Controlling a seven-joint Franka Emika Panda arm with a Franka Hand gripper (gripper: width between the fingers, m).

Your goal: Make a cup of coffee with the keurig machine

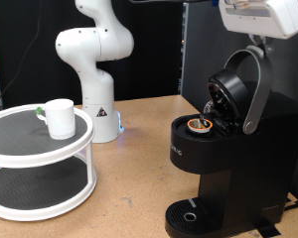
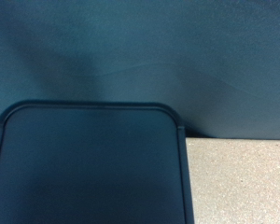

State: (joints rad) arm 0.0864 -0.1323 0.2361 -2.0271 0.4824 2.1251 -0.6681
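Observation:
The keurig machine point(image 1: 223, 159) stands at the exterior view's right with its lid raised. Its silver-grey lid handle point(image 1: 256, 94) arches upward. The open pod chamber point(image 1: 199, 126) shows a small brownish pod inside. The round drip tray point(image 1: 192, 215) at its base is bare. The white cup point(image 1: 60, 118) stands on the top shelf of a round two-tier stand point(image 1: 20, 203) at the exterior view's left, far from the machine. My gripper point(image 1: 251, 42) is at the top right, right at the top of the raised handle. No fingers show in the wrist view.
The white arm base point(image 1: 94, 69) stands behind the stand on the wooden table. A dark backdrop fills the rear. The wrist view shows a dark flat surface with rounded corners point(image 2: 89, 163), a strip of speckled table point(image 2: 238, 182) and a dark wall point(image 2: 140, 56).

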